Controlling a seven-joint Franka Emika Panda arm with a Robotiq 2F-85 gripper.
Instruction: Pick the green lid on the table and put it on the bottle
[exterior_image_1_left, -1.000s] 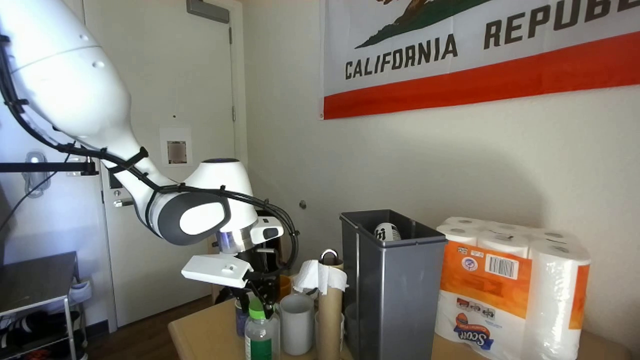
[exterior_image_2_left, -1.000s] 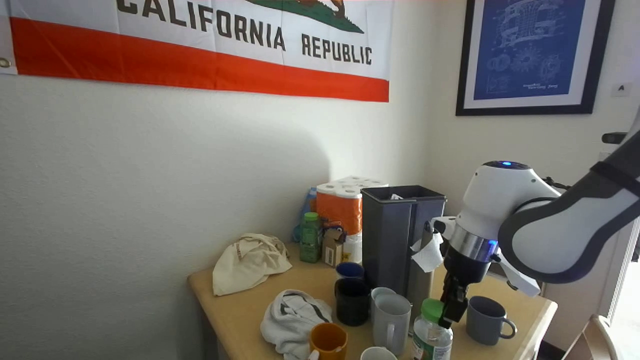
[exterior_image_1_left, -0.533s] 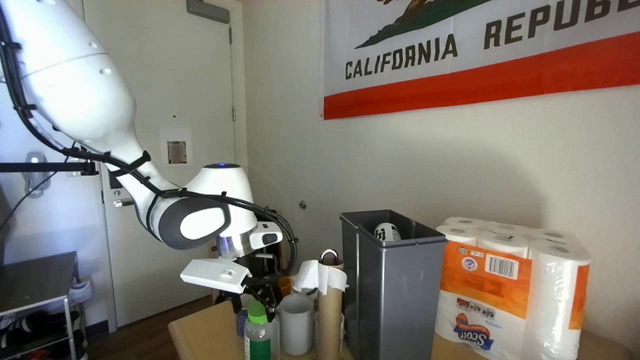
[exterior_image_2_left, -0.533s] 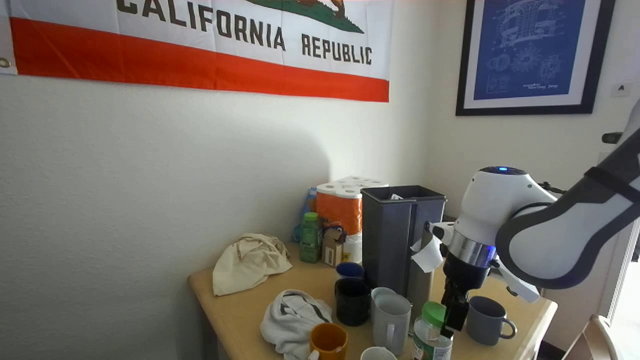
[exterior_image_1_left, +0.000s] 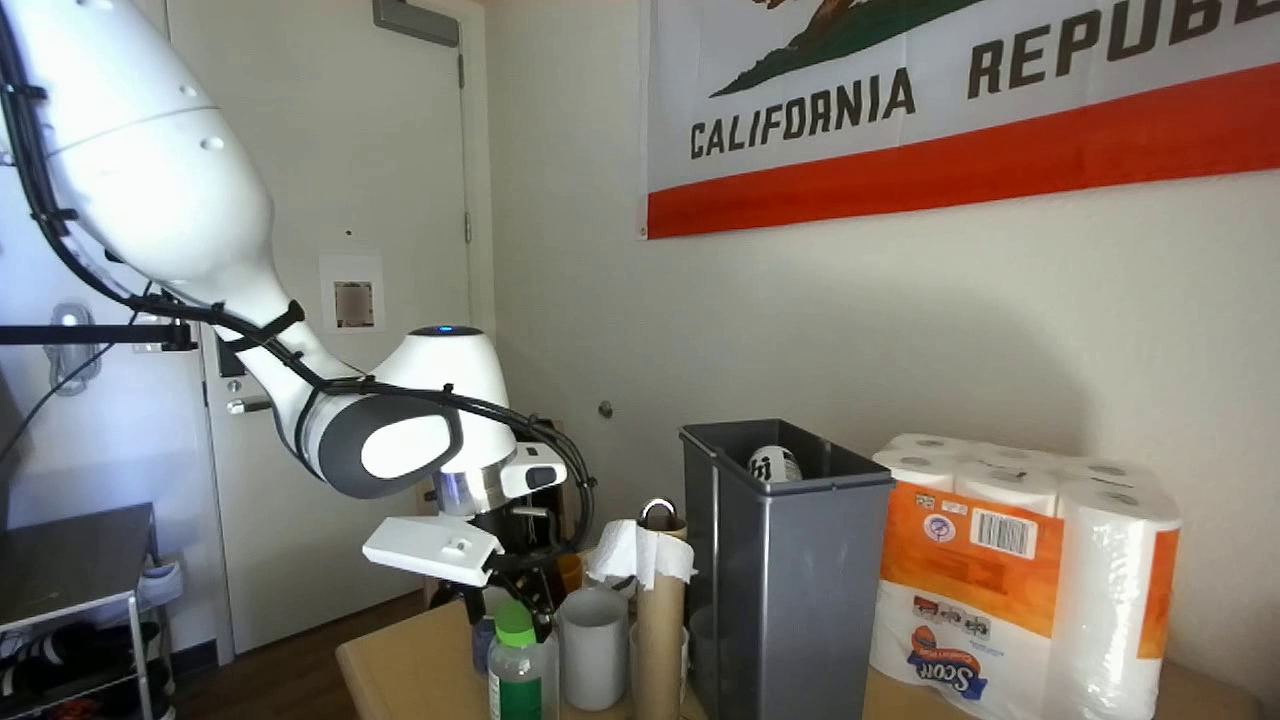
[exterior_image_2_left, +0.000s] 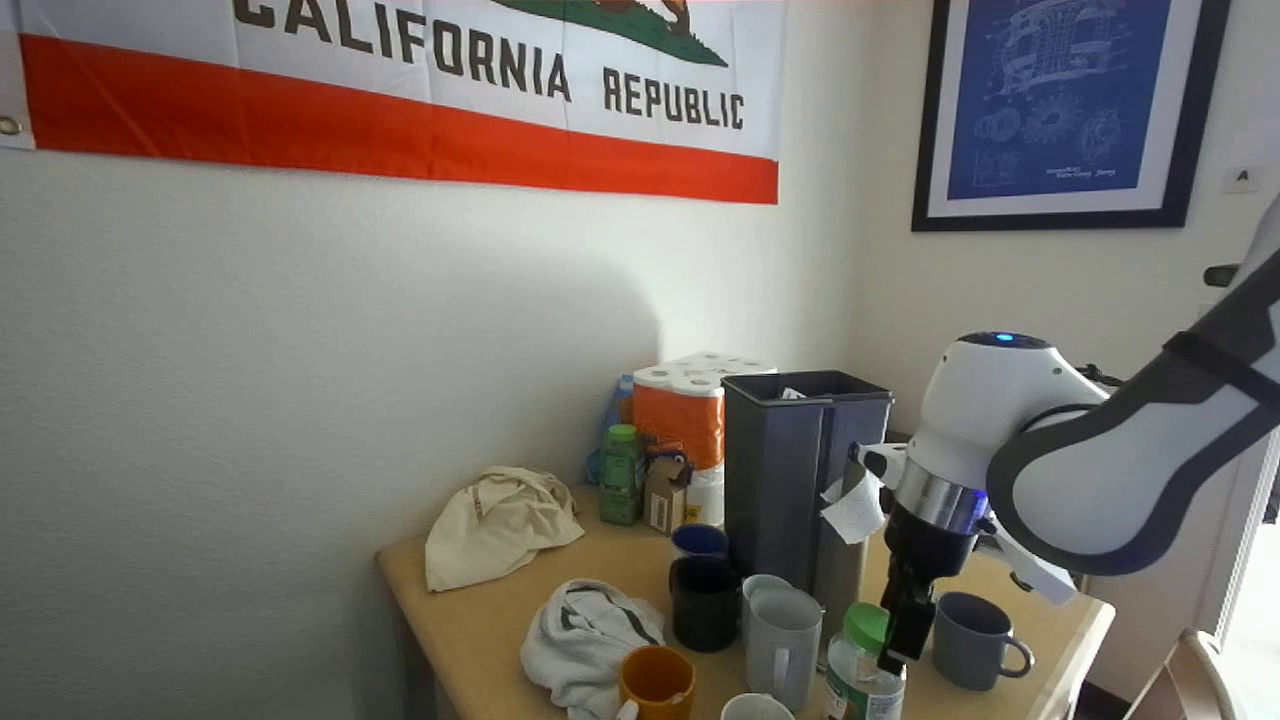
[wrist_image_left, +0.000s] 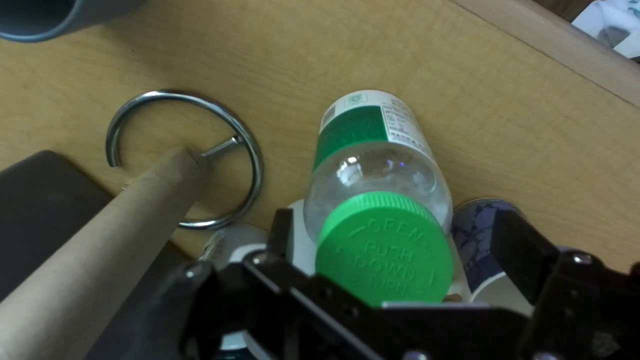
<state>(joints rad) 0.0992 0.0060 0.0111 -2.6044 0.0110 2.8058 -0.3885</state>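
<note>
In the wrist view the green lid (wrist_image_left: 385, 250) sits on the mouth of the clear bottle (wrist_image_left: 377, 165), which bears a green and white label and stands upright on the table (wrist_image_left: 525, 130). The fingers of my gripper (wrist_image_left: 398, 240) are spread, one on each side of the lid, with a visible gap to it on both sides. Both exterior views show the lid (exterior_image_1_left: 514, 624) (exterior_image_2_left: 866, 626) on top of the bottle (exterior_image_1_left: 520, 685) (exterior_image_2_left: 862, 685), my gripper (exterior_image_1_left: 512, 620) just over and around it. The lid's lower edge is hidden behind the gripper in the wrist view.
Close by stand a purple patterned cup (wrist_image_left: 472, 235), a cardboard tube (wrist_image_left: 115, 230) on a metal ring stand (wrist_image_left: 256, 165), and a tall grey bin (exterior_image_1_left: 810, 590). Several mugs crowd the bottle, including a light grey mug (exterior_image_2_left: 785, 630) and a dark grey mug (exterior_image_2_left: 972, 640).
My gripper's fingers have spread away from the lid, letting it go. The hand has sunk slightly, and the lid sits a touch lower on the bottle than a second ago.
</note>
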